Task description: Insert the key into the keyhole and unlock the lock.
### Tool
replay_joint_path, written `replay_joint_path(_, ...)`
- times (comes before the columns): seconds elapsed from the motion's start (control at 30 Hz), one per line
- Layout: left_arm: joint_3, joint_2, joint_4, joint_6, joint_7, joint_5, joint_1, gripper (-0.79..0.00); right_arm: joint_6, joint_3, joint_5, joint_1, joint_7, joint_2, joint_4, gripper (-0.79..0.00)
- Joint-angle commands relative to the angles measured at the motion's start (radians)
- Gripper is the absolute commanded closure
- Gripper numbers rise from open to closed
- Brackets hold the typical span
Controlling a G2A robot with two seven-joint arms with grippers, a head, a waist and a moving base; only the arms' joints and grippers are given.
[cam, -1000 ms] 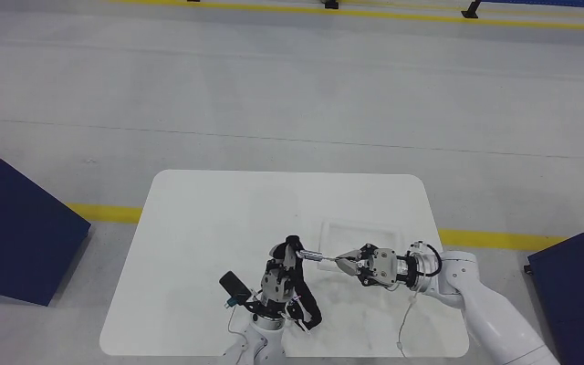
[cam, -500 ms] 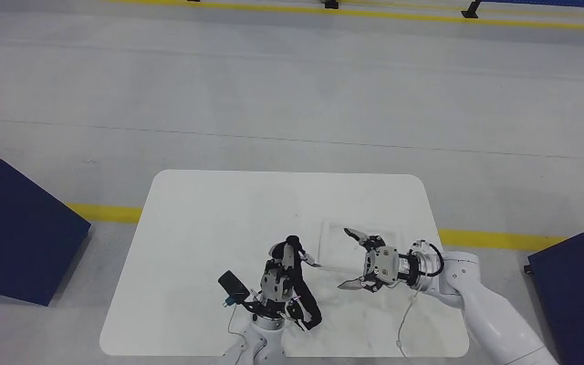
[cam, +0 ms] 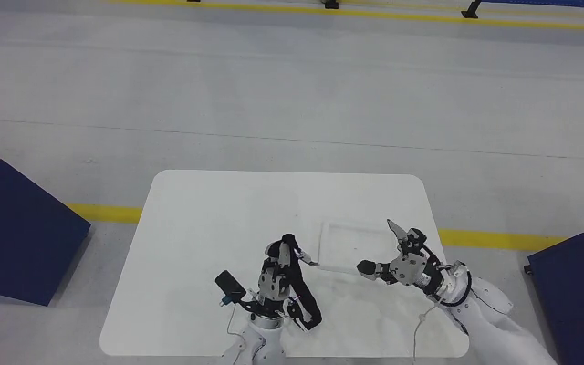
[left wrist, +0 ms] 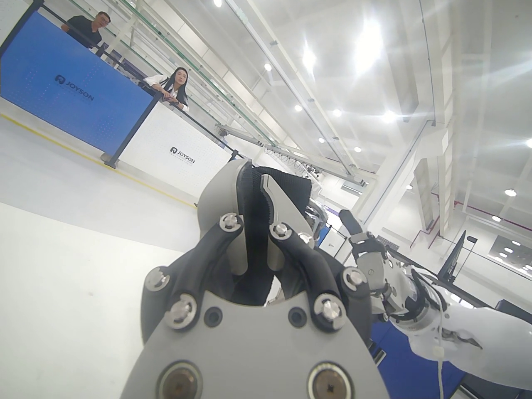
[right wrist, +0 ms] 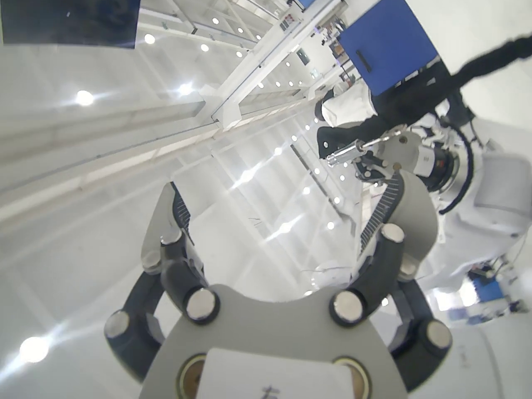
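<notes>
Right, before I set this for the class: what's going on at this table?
The left tool is shut on the black lock and holds it above the white table. A silver key sticks out of the lock, pointing toward the right tool. The right tool is open, holds nothing and sits apart from the key. Whether the lock is unlocked can't be seen.

glossy metal key [right wrist: 349,152], matt black lock [left wrist: 293,193], smooth matt white table [cam: 201,274], ribbed black pads [right wrist: 376,213].

pale grey floor [cam: 274,82] | yellow floor lines [cam: 105,213] | dark blue panels [cam: 36,242] | white table [cam: 210,237] | bright ceiling lamps [left wrist: 370,43]
</notes>
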Motion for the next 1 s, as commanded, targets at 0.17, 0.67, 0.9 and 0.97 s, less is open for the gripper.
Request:
replay_joint_path(0.17,-0.006,-0.001,-0.019,0.0,-0.01,-0.019,0.002,0.0,-0.222,0.023,-0.067,-0.07,-0.026,-0.011,0.005,-0.785)
replay_joint_path(0.67,-0.142,0.032,-0.29,0.048,-0.168,0.042,-0.039,0.0,-0.222,0.023,-0.067,-0.07,-0.026,-0.011,0.005,-0.785)
replay_joint_path(0.9,-0.169,0.037,-0.332,0.071,-0.198,0.074,-0.068,0.0,-0.222,0.023,-0.067,-0.07,-0.026,-0.011,0.005,-0.785)
replay_joint_path(0.97,-0.172,0.038,-0.321,0.078,-0.203,0.082,-0.071,0.0,-0.222,0.023,-0.067,-0.07,-0.026,-0.011,0.005,-0.785)
